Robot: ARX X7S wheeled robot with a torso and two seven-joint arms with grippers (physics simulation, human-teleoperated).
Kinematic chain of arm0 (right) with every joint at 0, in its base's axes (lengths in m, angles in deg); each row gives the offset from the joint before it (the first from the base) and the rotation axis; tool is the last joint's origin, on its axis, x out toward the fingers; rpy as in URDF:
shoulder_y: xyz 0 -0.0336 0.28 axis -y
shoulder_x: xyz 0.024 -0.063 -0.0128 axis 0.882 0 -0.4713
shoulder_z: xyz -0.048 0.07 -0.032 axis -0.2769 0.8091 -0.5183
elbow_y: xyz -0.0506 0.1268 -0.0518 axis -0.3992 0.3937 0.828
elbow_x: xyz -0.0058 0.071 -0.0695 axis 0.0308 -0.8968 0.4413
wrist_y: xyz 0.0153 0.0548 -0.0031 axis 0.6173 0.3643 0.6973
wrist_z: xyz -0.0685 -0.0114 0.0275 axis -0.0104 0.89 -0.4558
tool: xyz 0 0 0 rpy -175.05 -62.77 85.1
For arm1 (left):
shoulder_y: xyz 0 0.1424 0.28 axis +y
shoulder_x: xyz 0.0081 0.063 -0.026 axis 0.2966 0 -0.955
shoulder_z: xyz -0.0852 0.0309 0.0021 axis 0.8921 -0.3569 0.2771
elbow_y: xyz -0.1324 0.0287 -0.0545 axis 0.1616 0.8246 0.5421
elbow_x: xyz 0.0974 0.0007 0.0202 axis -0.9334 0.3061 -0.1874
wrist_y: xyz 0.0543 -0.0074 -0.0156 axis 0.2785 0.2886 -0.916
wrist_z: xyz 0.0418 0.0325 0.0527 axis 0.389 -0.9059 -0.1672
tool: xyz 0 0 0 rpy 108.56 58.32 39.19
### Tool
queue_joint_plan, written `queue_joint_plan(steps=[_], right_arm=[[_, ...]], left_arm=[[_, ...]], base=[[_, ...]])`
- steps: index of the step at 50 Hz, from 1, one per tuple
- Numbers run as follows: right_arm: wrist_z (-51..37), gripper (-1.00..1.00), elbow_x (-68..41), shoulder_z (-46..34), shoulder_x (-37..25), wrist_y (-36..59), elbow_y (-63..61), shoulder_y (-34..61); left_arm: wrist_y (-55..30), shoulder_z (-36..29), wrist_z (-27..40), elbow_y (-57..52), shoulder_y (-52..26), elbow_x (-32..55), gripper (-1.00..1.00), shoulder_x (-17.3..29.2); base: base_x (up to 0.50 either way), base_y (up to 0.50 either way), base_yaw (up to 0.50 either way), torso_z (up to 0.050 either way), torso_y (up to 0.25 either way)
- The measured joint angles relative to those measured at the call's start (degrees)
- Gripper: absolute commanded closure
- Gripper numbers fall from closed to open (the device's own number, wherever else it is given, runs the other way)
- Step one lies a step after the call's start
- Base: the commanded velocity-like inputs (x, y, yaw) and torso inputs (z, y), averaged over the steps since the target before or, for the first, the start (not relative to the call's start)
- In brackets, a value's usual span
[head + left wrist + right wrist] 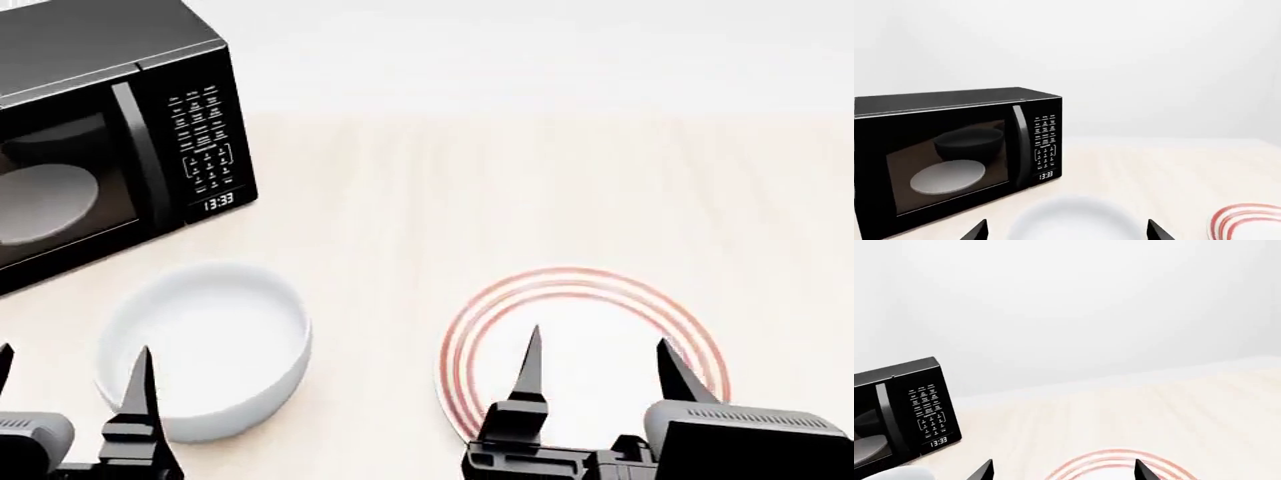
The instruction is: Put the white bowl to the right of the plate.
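The white bowl point(204, 348) stands on the pale wooden table, left of the plate point(583, 300), which has thin red rings round its rim. My left gripper point(70, 362) is open and empty, its fingertips spread over the bowl's near left side. In the left wrist view the bowl point(1074, 220) lies between the two fingertips and the plate point(1247, 222) shows at the edge. My right gripper point(597, 345) is open and empty above the plate's near half. The right wrist view shows the plate's rings point(1111, 460) between the fingertips and a sliver of the bowl point(901, 474).
A black microwave point(94, 130) stands at the table's far left, door shut, clock reading 13:33, a pale dish point(947, 176) visible through its door. It also shows in the right wrist view point(904, 410). Table surface point(561, 190) stretches behind and right of the plate.
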Motion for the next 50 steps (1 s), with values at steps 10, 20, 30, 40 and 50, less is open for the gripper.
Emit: queue_joint_plan(steps=[10, 20, 30, 40, 50], right_arm=[[-0.7, -1.0, -1.1, -0.4, -0.5, 0.2, 0.2, 0.1], [-0.9, -1.0, -1.3, -1.0, -1.2, -1.1, 0.4, 0.1], [-6.3, -1.0, -3.4, 0.0, -0.8, 8.1, 0.3, 3.3], [-10.0, -1.0, -7.2, -1.4, -2.7, 22.5, -3.8, 10.1], [-10.4, -1.0, -14.1, 1.0, -1.0, 36.7, -1.1, 20.9]], left_arm=[[0.2, -0.1, 0.7, -0.1, 0.0, 0.6, -1.0, 0.4], [0.2, -0.2, 1.3, -0.1, -0.2, 1.3, -1.0, 0.8], [0.6, 0.2, 1.7, 0.6, -0.2, 2.0, -1.0, 1.3], [1.4, 3.6, 2.9, 2.3, 0.9, 3.0, -1.0, 2.1], [2.6, 8.1, 4.6, 2.5, 3.1, 3.5, -1.0, 3.2]], base=[[0.5, -0.2, 0.0, 0.0, 0.002], [0.5, -0.03, 0.0, 0.0, 0.0], [0.1, 0.02, 0.0, 0.0, 0.0], [0.0, 0.0, 0.0, 0.0, 0.0], [0.0, 0.0, 0.0, 0.0, 0.0]])
